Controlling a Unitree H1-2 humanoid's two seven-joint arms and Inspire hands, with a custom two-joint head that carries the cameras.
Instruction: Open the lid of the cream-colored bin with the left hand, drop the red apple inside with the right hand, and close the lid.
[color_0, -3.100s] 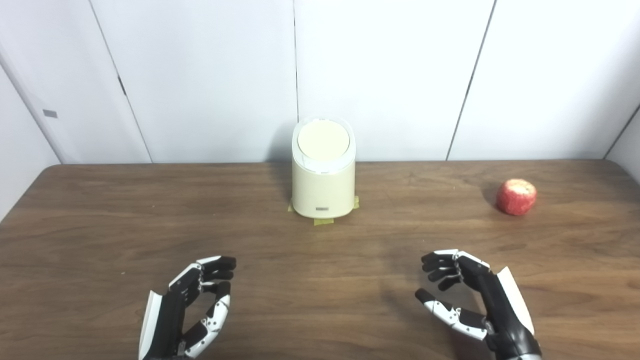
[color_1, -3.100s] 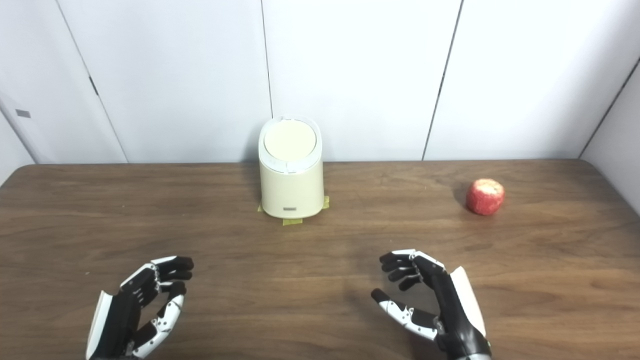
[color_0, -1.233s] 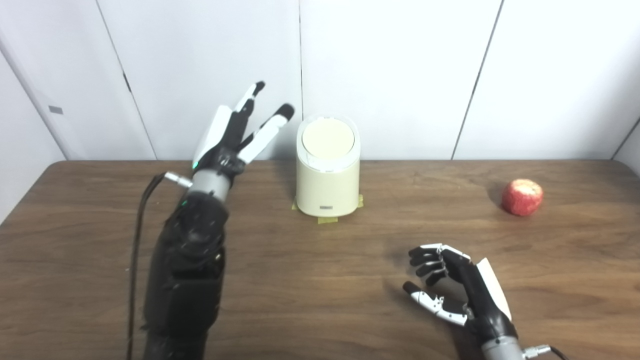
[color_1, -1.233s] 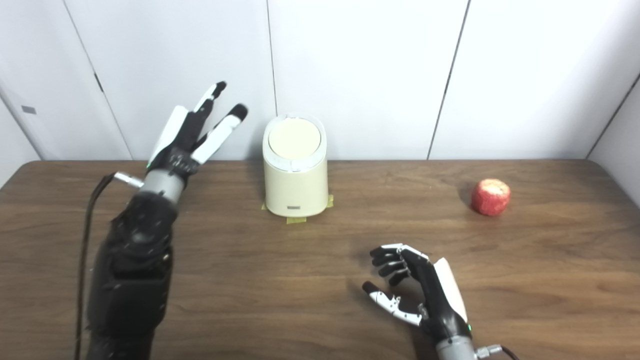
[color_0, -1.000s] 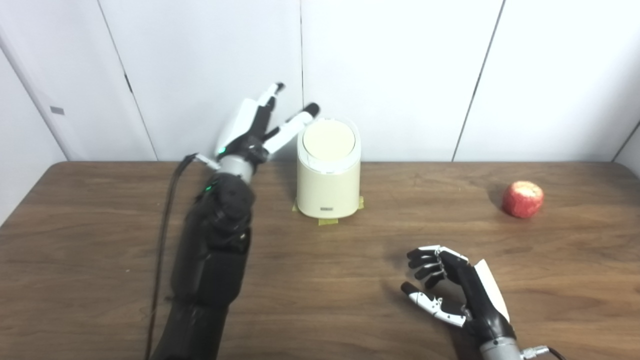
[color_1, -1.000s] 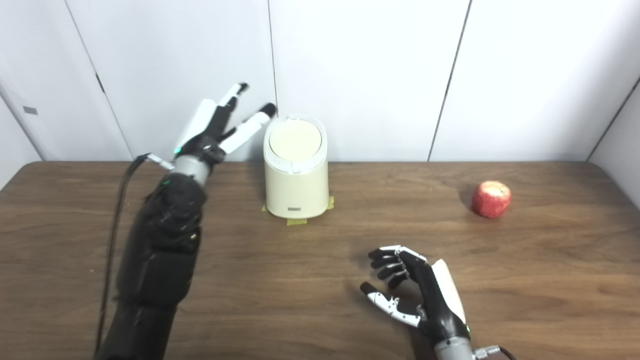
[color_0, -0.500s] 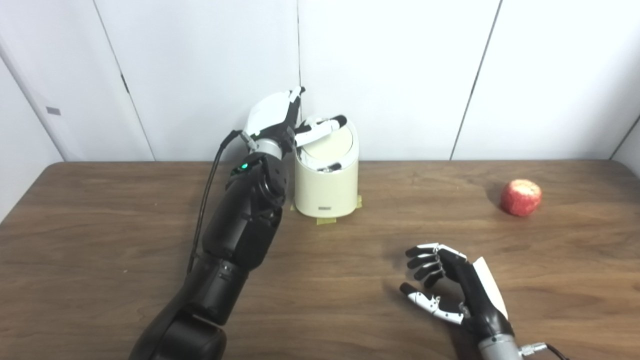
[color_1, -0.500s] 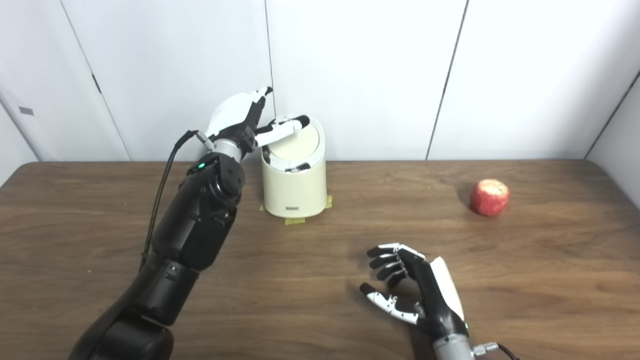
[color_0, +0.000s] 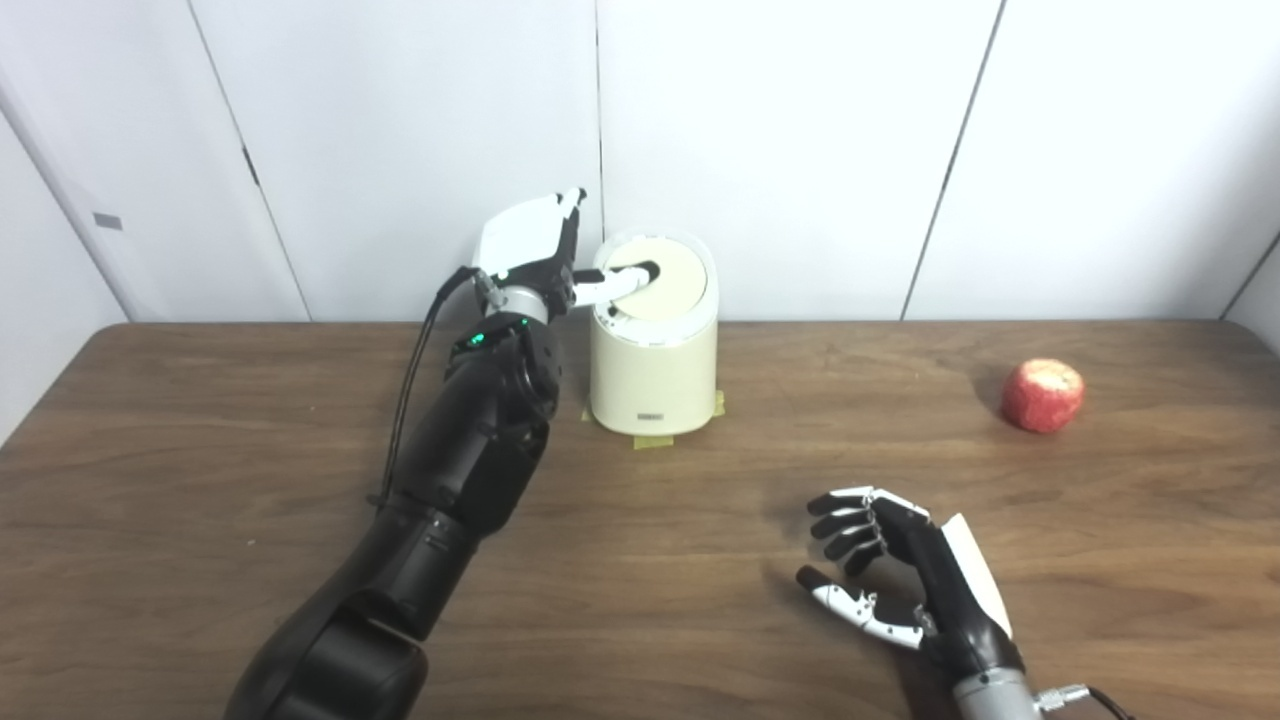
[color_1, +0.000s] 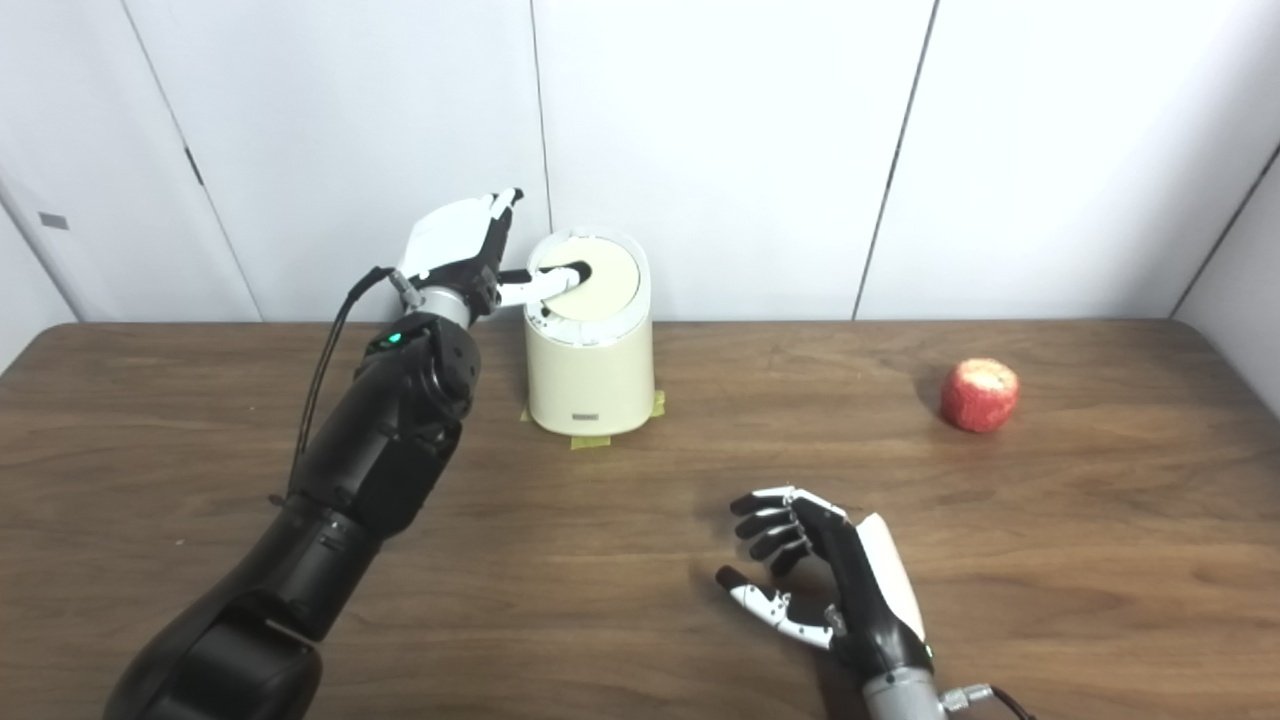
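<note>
The cream-colored bin (color_0: 654, 365) stands at the back middle of the wooden table (color_0: 200, 520), near the wall. Its round lid (color_0: 672, 282) looks nearly flush with the rim. My left hand (color_0: 535, 248) is raised at the bin's upper left. One of its fingertips (color_0: 640, 273) rests on the left part of the lid; the hand grips nothing. The red apple (color_0: 1043, 395) lies at the far right of the table. My right hand (color_0: 905, 580) hovers low over the near table, fingers curled apart and empty, well short of the apple.
Yellow tape pieces (color_0: 655, 441) mark the bin's base. A white panelled wall (color_0: 800, 150) stands right behind the bin. A black cable (color_0: 410, 380) hangs along my left forearm.
My left hand has drawn back a little to the left and its finger now lies on the lid. The lid still looks nearly flush. The right hand hardly moved.
</note>
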